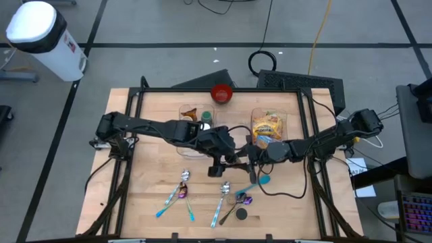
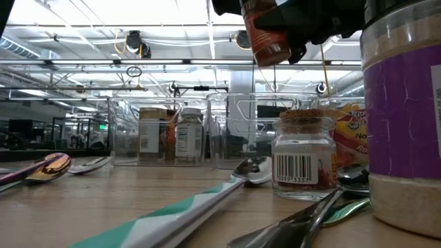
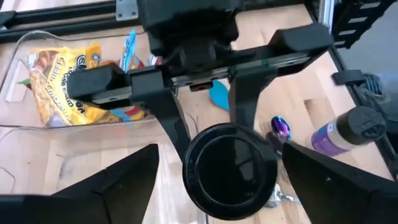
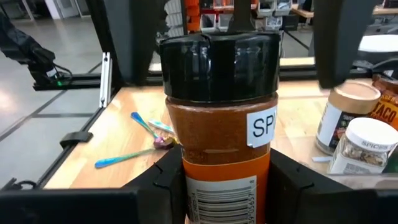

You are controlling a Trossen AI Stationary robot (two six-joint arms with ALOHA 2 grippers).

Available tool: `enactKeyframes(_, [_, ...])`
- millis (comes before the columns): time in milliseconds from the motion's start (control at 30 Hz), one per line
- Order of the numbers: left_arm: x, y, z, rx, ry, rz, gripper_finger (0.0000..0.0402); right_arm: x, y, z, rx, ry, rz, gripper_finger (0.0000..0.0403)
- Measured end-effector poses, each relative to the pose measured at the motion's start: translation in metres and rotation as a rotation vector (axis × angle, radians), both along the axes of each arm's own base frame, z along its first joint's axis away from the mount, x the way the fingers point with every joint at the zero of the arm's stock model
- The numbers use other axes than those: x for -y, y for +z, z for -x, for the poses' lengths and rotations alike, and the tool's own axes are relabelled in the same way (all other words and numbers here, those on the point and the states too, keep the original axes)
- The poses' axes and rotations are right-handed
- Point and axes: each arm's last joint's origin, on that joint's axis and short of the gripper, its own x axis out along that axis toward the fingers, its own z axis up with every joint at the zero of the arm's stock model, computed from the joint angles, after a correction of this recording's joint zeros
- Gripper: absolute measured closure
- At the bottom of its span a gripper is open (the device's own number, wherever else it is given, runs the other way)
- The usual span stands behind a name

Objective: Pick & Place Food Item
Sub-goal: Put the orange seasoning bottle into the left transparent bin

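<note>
A spice jar (image 4: 217,112) with a black lid (image 3: 230,168), red-brown powder and an orange label hangs upright in the air over the middle of the table, also seen high in the low view as the spice jar (image 2: 265,34). My right gripper (image 4: 227,180) is shut on it, reaching in level from the table's right. My left gripper (image 3: 221,155) hovers above the jar, slanting down from the left. Its fingers (image 3: 124,180) stand open on either side of the lid and touch nothing. My right gripper pinches the jar's labelled lower body (image 4: 214,186) between its two fingers (image 4: 168,180), one on each side. The fingers come in level from the table's right. The jar stands upright in the hold, lid up, lifted clear of the table.
At the back, one clear bin (image 1: 270,111) holds a yellow snack bag and another (image 1: 182,145) holds spice jars, behind them a red bowl (image 1: 222,94). Spoons (image 1: 182,185), a small corked jar (image 2: 303,162) and a purple-labelled jar (image 2: 403,124) lie near the front.
</note>
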Motion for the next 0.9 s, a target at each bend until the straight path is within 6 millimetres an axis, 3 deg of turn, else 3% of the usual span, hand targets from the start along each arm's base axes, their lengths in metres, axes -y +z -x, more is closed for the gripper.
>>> enactKeyframes(133, [-0.003,-0.004,-0.002,-0.015,0.011,0.002,0.0105,0.0,0.0,0.0,-0.003,-0.002,0.002,0.0268])
enactKeyframes(300, [-0.003,-0.005,-0.003,-0.017,0.013,0.003,0.0193,0.0,0.0,0.0,-0.003,-0.005,0.006,0.0254])
enactKeyframes(500, [-0.005,0.009,0.012,-0.024,0.027,0.0,0.0195,0.002,0.004,0.004,-0.02,-0.007,0.012,0.0193])
enactKeyframes(700, [-0.015,0.048,0.062,-0.047,0.187,-0.036,0.0195,0.005,0.014,0.024,-0.096,0.014,0.028,0.0126])
enactKeyframes(900, [-0.024,0.055,0.098,-0.166,0.401,-0.113,0.0195,0.011,0.03,0.047,-0.125,0.0,0.0,0.0099])
